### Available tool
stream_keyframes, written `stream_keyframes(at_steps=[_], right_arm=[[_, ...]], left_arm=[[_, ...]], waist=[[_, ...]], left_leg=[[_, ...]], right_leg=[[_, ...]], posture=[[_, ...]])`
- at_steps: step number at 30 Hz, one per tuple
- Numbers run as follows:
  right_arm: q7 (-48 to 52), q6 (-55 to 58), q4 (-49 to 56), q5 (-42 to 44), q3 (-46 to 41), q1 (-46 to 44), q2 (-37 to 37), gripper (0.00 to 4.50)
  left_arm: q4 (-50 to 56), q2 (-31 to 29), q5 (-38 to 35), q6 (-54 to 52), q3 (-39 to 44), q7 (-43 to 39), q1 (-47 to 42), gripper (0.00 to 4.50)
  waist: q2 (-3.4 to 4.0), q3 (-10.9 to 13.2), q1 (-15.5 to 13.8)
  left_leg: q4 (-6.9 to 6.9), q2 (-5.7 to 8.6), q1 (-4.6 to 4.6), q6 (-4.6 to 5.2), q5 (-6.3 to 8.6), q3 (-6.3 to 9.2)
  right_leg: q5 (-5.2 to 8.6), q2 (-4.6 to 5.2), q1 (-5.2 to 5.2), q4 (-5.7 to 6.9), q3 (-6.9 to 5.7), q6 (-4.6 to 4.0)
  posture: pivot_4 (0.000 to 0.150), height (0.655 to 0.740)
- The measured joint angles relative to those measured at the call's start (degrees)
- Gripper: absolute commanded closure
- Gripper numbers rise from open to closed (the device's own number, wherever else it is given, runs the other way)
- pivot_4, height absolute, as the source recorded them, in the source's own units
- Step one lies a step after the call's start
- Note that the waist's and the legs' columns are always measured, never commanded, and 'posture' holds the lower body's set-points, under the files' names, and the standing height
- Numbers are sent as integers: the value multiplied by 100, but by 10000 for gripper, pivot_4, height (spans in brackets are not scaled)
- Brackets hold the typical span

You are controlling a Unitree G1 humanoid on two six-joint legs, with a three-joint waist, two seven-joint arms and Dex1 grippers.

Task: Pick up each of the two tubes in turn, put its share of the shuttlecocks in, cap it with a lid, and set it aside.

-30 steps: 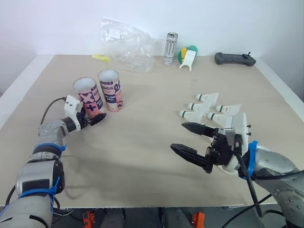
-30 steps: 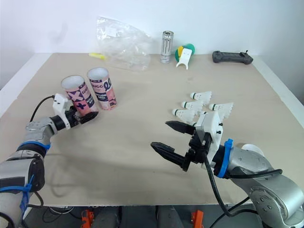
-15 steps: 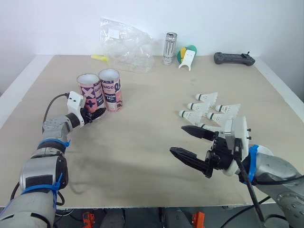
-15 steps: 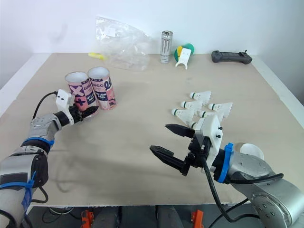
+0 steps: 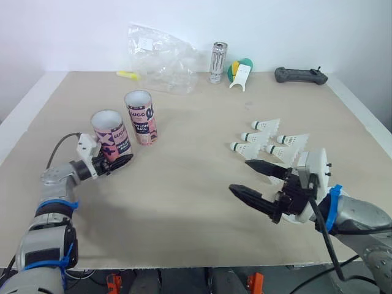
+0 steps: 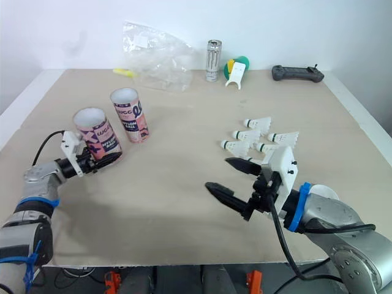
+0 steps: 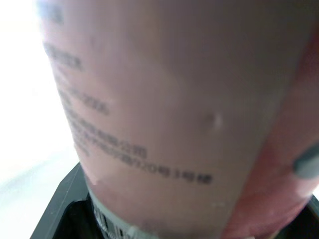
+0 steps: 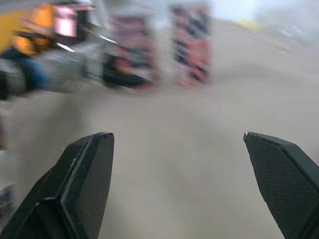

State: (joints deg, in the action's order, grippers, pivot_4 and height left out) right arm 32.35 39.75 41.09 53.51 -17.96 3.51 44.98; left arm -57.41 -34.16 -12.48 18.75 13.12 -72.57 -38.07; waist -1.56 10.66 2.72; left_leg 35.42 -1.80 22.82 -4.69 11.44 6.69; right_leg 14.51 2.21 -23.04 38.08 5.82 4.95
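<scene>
pink open-topped tube (image 5: 112, 138) now apart, tilted

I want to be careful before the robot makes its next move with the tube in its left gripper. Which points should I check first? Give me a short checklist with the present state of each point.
1. The left gripper is shut on the held tube, near its base: ok.
2. The held tube's mouth is open, with no lid on it: ok, though the tube leans.
3. The held tube is apart from the second tube: ok, a gap shows.
4. The right gripper is open and empty: ok.
5. The shuttlecocks lie grouped just beyond the right gripper: ok.
6. The lids are found: cannot tell.
</scene>
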Motion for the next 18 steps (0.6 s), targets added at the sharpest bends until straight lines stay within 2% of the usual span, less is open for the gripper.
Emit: stream_keyframes(at_steps=[5,8,13,18], right_arm=[[-101,-160,-219,-688,-117,366,11,0],[-152,-217,-237,-777,-100,301,-115,0],[159,-303,-137,-766,-242,995,-201,0],[634,-410,-336,-649,-1191,1618,-181,0]], left_arm=[[1512,-788,166,-183,-716,-1027,622,16526],[1950,-1079,311,-532,-1097,-1348,595,16526],[2365,-1445,400,-969,-1655,-1709,381,16526],[2950,-1899,287,-1293,-2562,-1823,139,16526]], waist=[[16,-10,6],[41,-25,3],[45,-29,-2],[45,-29,-3]], left_leg=[[-2,-1,-7,0,0,-9],[-1,0,-14,1,0,-15],[-4,3,-12,5,4,-15],[-4,5,-12,14,11,-20]], right_leg=[[3,1,2,0,9,-1],[7,1,7,0,15,-5],[19,0,9,-2,20,-1],[24,1,10,-2,28,6]], posture=[[1500,7400],[1500,7400],[1500,7400],[1500,7400]])
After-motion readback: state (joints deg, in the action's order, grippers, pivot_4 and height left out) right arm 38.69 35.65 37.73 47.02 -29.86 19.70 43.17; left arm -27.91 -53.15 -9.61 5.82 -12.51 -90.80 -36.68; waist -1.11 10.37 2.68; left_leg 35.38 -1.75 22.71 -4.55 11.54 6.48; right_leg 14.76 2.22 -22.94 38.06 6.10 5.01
